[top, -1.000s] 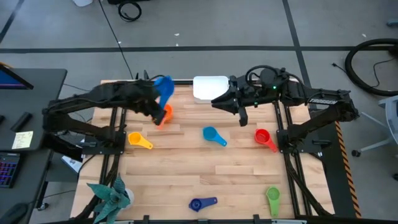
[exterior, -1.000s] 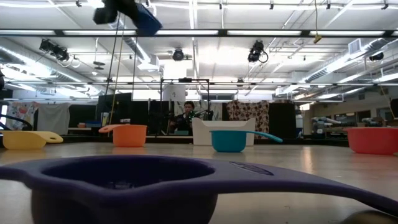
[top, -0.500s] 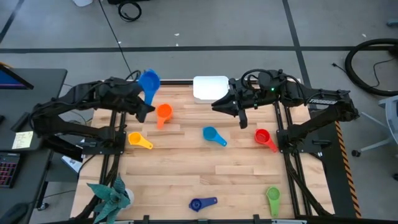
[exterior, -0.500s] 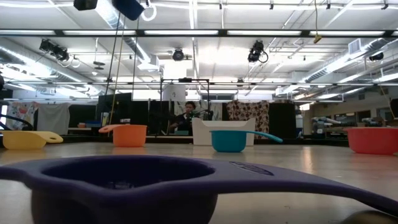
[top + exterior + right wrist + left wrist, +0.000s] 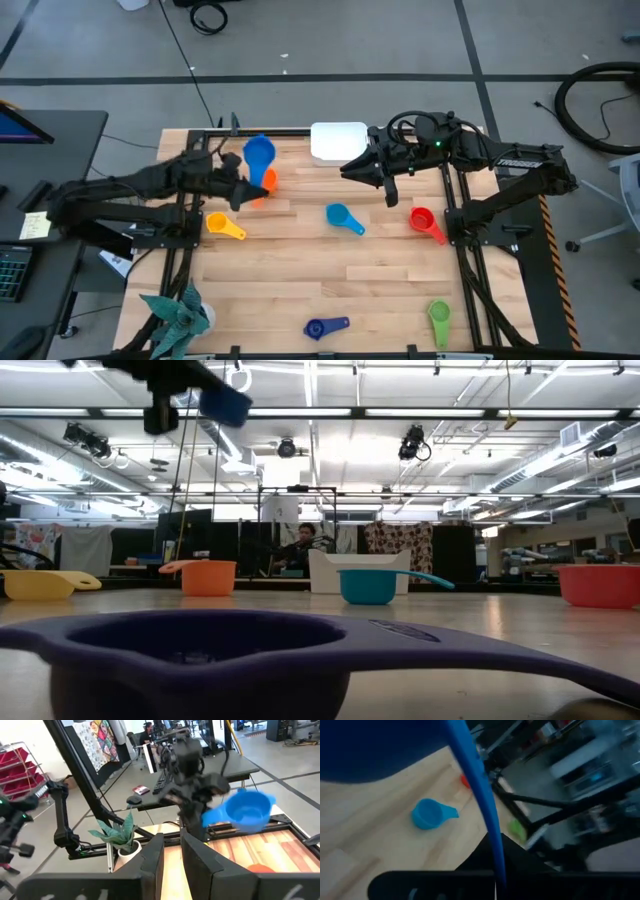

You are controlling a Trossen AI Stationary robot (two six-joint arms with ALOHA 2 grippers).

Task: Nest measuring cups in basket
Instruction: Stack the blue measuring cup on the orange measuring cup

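1. Left gripper (image 5: 236,180) hangs above the table's left rear part, clamped tight on the handle of the medium blue cup (image 5: 259,155), whose bowl is aloft over the orange cup (image 5: 266,183); the low view shows that blue bowl (image 5: 224,405) high in the air.
2. Nearest the front edge lie the dark blue cup (image 5: 322,327) and the green cup (image 5: 439,317), well apart from each other.
3. Farther in rest the yellow cup (image 5: 222,224), the light blue cup (image 5: 341,216) and the red cup (image 5: 424,220), spread across the middle of the wooden table (image 5: 300,280).
4. Right gripper (image 5: 388,186) waits beyond the red cup, fingers a little apart and holding nothing.
5. At the far edge sits the white basket (image 5: 338,140), with no cup visible in it.
6. These cups look like light, stiff plastic, probably slick; the flat handle seems the best place to pinch, and a thin handle may swivel in the grip, so the bowl should be carried level and set down gently.
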